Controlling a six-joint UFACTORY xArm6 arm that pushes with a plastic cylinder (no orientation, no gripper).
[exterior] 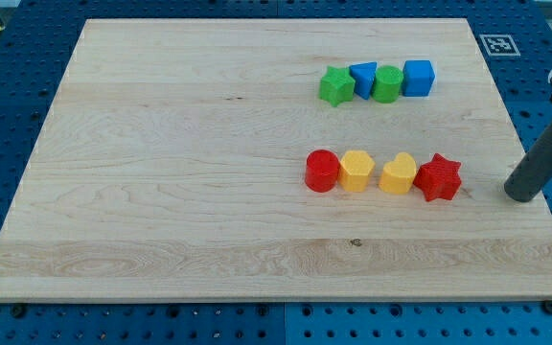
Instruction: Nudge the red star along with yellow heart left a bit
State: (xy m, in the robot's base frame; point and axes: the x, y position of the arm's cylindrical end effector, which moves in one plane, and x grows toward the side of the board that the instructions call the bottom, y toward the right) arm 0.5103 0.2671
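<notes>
The red star (439,177) lies at the right end of a row on the wooden board (180,172). The yellow heart (398,174) sits right beside it on its left, touching or nearly so. Further left in the same row are a second yellow block (356,172) and a red cylinder (322,171). My tip (520,195) rests on the board to the right of the red star, with a gap of about a block's width between them. The dark rod rises toward the view's right edge.
A second row lies nearer the view's top: a green star (336,86), a blue block (362,79), a green block (387,83) and a blue cube (418,78). The board's right edge is just right of my tip. A fiducial marker (495,44) sits off the board's top right corner.
</notes>
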